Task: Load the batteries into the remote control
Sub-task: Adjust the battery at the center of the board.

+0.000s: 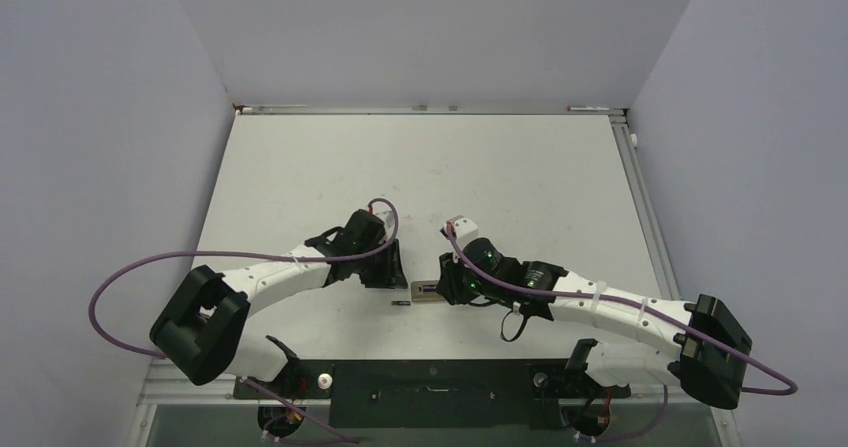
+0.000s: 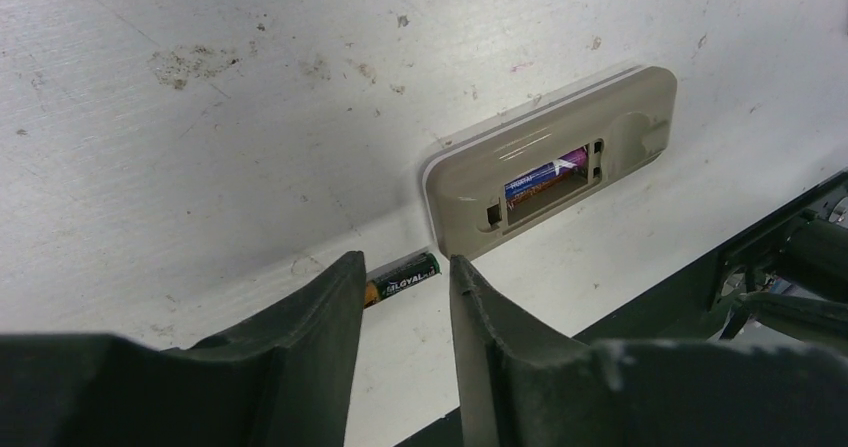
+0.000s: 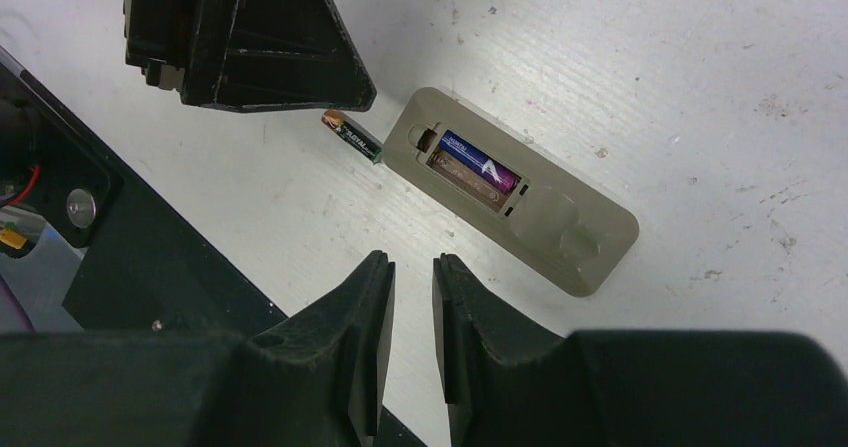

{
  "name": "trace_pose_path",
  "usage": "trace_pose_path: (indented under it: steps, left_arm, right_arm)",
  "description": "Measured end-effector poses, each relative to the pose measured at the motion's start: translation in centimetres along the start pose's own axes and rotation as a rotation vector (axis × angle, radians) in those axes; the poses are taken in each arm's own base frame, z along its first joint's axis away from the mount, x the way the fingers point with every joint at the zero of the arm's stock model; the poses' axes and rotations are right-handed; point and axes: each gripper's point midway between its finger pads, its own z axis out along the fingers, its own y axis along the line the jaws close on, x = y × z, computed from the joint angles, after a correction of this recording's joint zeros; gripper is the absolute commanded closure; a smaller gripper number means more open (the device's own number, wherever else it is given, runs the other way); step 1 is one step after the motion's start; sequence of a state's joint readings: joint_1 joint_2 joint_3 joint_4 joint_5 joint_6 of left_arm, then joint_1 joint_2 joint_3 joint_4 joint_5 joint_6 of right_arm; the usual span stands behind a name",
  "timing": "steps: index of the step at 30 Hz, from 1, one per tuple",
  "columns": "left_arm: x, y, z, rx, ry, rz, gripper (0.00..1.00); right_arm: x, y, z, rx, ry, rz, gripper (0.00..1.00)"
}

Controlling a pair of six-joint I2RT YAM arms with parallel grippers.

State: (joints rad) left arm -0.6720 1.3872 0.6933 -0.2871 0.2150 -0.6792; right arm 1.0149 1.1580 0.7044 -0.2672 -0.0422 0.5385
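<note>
We find the remote control (image 3: 560, 232) face down on the tabletop (image 3: 700, 87), its recess exposed, with one battery (image 3: 480, 164) seated inside. The second battery (image 3: 350, 135) lies loose just beside the remote's end. The left claw (image 2: 405, 262) hangs close by it, released and empty. The right claw (image 3: 412, 262) shows a narrow gap and grasps nothing.

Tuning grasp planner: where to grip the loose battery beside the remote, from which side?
Mid-body of the loose battery, from straight above, squeezing across its width: it lies flat, one end by the remote, so only its long sides look free.
</note>
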Motion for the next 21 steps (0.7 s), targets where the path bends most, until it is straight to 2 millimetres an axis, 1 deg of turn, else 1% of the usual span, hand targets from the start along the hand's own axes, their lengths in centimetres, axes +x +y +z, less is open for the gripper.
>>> trace_pose_path:
  steps: [5, 9, 16, 21]
  left_arm:
    - [0.1, 0.2, 0.2, -0.006, 0.004, -0.001, 0.82]
    - [0.4, 0.6, 0.4, -0.017, 0.006, -0.003, 0.89]
    - [1.8, 2.3, 1.2, -0.064, 0.040, -0.023, 0.98]
    - [1.8, 2.4, 1.6, -0.062, 0.038, -0.031, 1.00]
  right_arm:
    - [0.4, 0.1, 0.1, -0.003, 0.005, 0.001, 0.79]
    - [0.6, 0.0, 0.3, -0.001, 0.011, 0.001, 0.79]
    - [0.6, 0.2, 0.6, -0.009, 0.011, 0.001, 0.80]
    - [0.9, 0.1, 0.7, -0.009, 0.013, 0.000, 0.81]
